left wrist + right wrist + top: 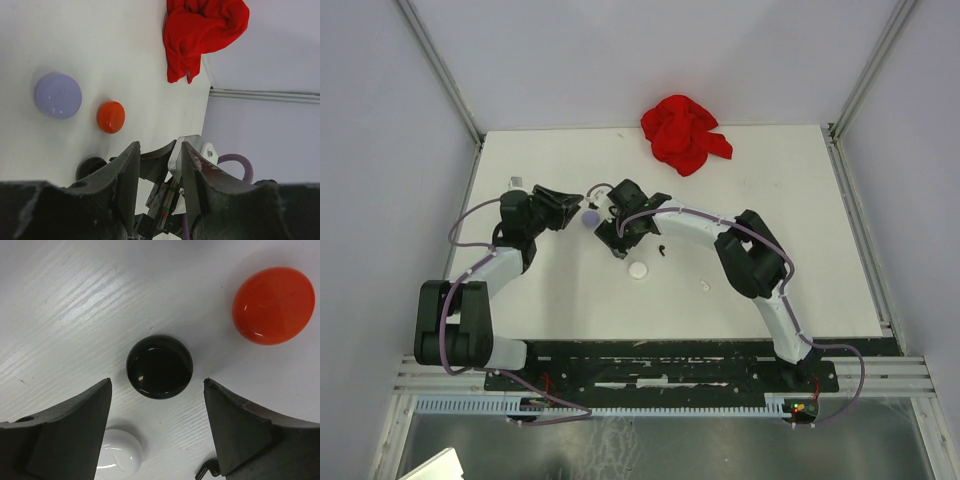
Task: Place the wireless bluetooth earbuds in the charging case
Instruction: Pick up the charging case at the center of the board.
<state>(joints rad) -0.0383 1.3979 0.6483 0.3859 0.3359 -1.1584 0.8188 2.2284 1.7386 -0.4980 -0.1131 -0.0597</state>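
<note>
The right jaws, at the end of the right arm (pixel 690 222), are standing wide apart and pinching nothing. They are hanging directly over a glossy black round plastic disc (pixel 160 366), which is lying on the white worktop (pixel 75 300) squarely in the gap between them. A glossy red-orange round plastic disc (pixel 274 305) is sitting ahead of and outside one jaw, apart from the black one. A glossy white round plastic disc (pixel 117 455) is lying back toward the wrist, partly hidden under the other jaw. I am taking these domed discs to be the charging cases. All are looking closed, so their contents cannot be told.

The thing to be moved next, the black disc, is lying between the jaws. A tiny black stemmed plastic earbud (pixel 663 248) is lying behind the right jaws, back toward that arm's wrist and near the white disc. It is too small for its long axis to be read. A tiny white plastic earbud (pixel 704 288) is lying farther back along the same arm. Red and lilac buds are not showing.

The left jaws, on the left arm (pixel 505 262), are standing slightly apart with nothing seen between them. A pale lilac round plastic disc (pixel 58 95) is lying just ahead of them, to one side. Both buds are lying beyond the right jaws from there, so the right arm is looking the nearer.
</note>
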